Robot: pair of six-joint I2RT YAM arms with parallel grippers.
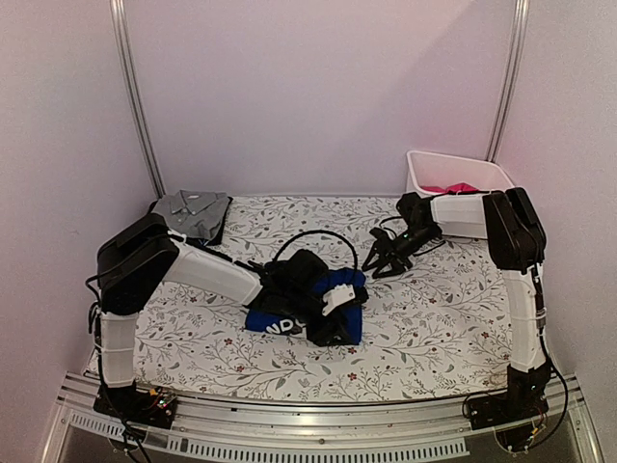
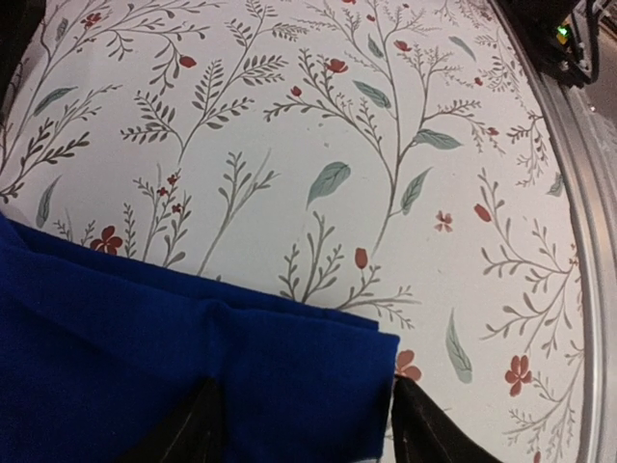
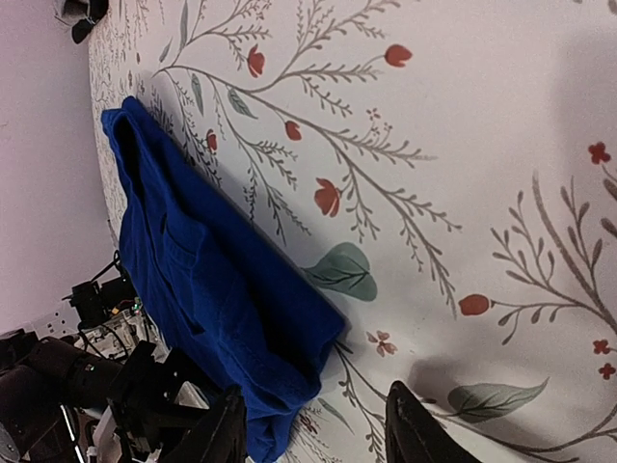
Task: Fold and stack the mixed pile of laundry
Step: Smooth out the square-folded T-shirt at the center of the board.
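Note:
The royal-blue garment (image 1: 262, 319) with white print lies folded at the middle of the table, largely under my left arm. My left gripper (image 1: 336, 300) is down on it. In the left wrist view a flat folded edge of the blue garment (image 2: 145, 338) fills the space between the spread fingers of the left gripper (image 2: 313, 432), which is open. My right gripper (image 1: 382, 261) hovers open just right of the garment. In its wrist view the blue garment (image 3: 193, 270) has a corner near one finger of the right gripper (image 3: 318, 436), and it reaches into the space between the fingers. A grey collared shirt (image 1: 194, 211) lies folded at the back left. A pink garment (image 1: 449, 188) sits in the bin.
A white plastic bin (image 1: 416, 174) stands at the back right corner. The white floral covering (image 1: 434, 318) spreads over the table. A black cable (image 1: 318, 236) loops above the blue garment. Metal frame posts rise at the back corners.

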